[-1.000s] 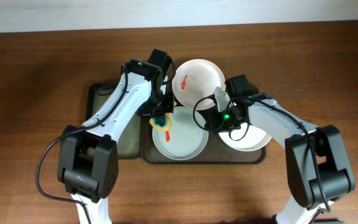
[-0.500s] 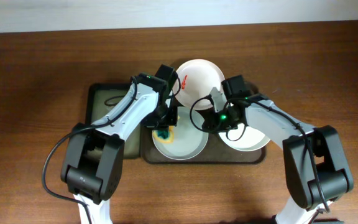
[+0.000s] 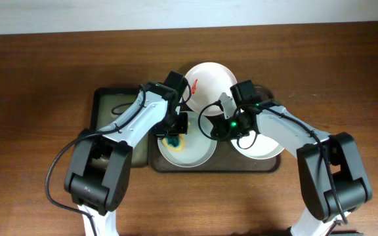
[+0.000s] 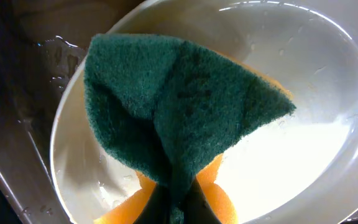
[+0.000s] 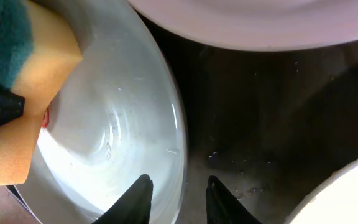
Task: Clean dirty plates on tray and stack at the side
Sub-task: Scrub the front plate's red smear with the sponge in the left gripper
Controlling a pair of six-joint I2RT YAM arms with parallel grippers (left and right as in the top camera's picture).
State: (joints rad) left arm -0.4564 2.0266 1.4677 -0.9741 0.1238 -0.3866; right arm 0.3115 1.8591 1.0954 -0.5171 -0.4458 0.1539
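Pressing into the pale bluish-green plate, your left hand is clamped on the green-and-yellow sponge. That plate sits at the left of the dark brown tray. Your right hand has its fingers apart, with the same plate's rim between them. The far white plate carries a red smear, and the right white plate lies beside your right arm.

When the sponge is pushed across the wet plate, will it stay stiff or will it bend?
Likely it bends: the sponge is folded in the left hand's grip. The pale plate looks wet and glossy, so the sponge should glide easily.
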